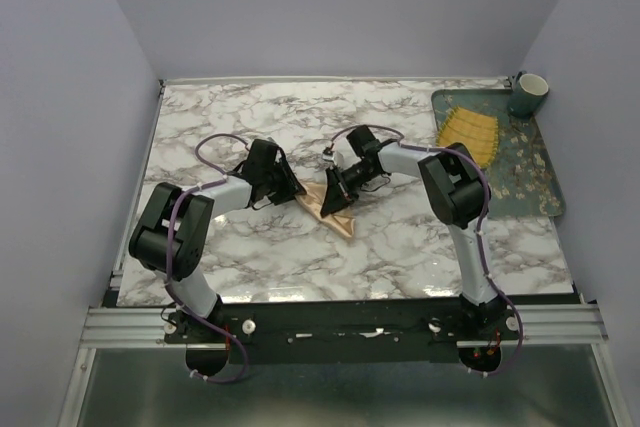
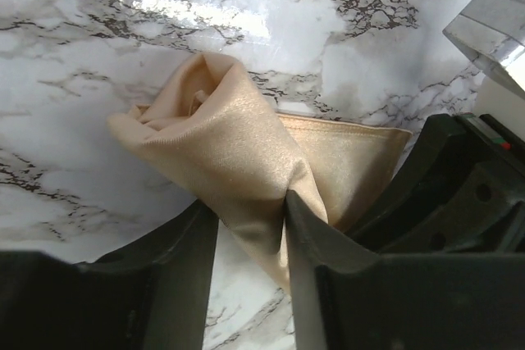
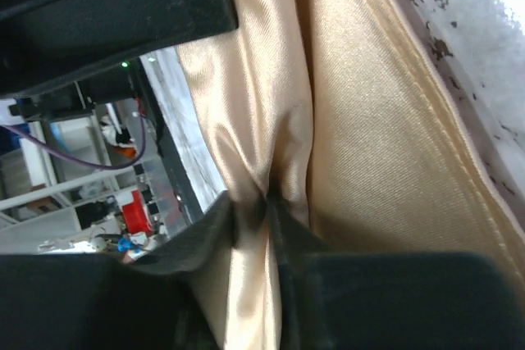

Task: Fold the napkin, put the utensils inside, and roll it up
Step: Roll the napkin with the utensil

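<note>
I have both hands meeting over the middle of the bench [image 1: 400, 247], each on the same napkin [image 2: 221, 137].

My left hand [image 2: 250, 231] is grasping it. A rolled fold of the peach cloth runs down between the two fingers [image 2: 316, 252] and fills the gap, touching them on both sides. Ahead of this hand the cloth opens into a loose cone whose mouth faces away from me. A flat hemmed layer spreads on the bench to the right of the cone and runs under the dark body of the other hand.

My right hand [image 3: 267, 211] is clenched on the napkin too. Its fingertips are nearly together, with a thin ridge of fabric bunched between them. To the right of that pinch the cloth lies smooth, and its stitched edge is against the marble. The left hand's black housing is close above and to the left.

From overhead, the napkin is a small pointed shape that sticks out toward me from beneath the two hands. Well off to the right of my right hand, a tray [image 1: 545, 182] carries a yellow cloth [image 1: 470, 135], with a cup [image 1: 527, 94] at its far corner.
</note>
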